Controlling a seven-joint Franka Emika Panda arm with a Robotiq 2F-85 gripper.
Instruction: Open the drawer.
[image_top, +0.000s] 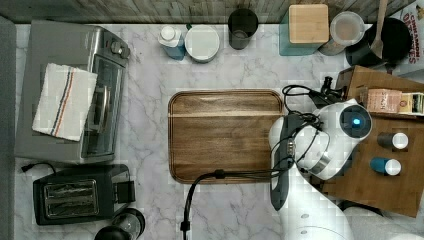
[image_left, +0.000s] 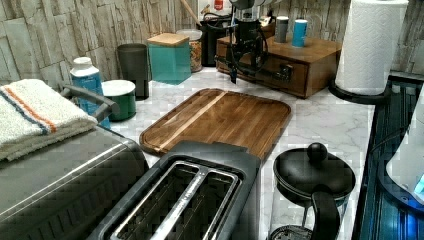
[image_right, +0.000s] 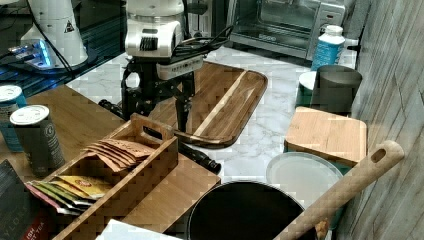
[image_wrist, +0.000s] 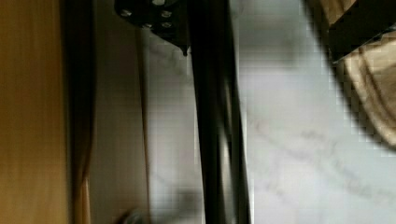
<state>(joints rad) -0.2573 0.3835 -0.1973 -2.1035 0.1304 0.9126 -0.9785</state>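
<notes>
While my hand (image_left: 243, 60) hangs fingers-down right at the drawer (image_left: 274, 71) front, its black handle (image_wrist: 215, 140) runs between my spread fingers, which stand open on either side of it; the drawer sits under the cabinet top (image_right: 80, 117), beside the tray (image_top: 225, 135) on the marble tabletop (image_top: 150, 85)
</notes>
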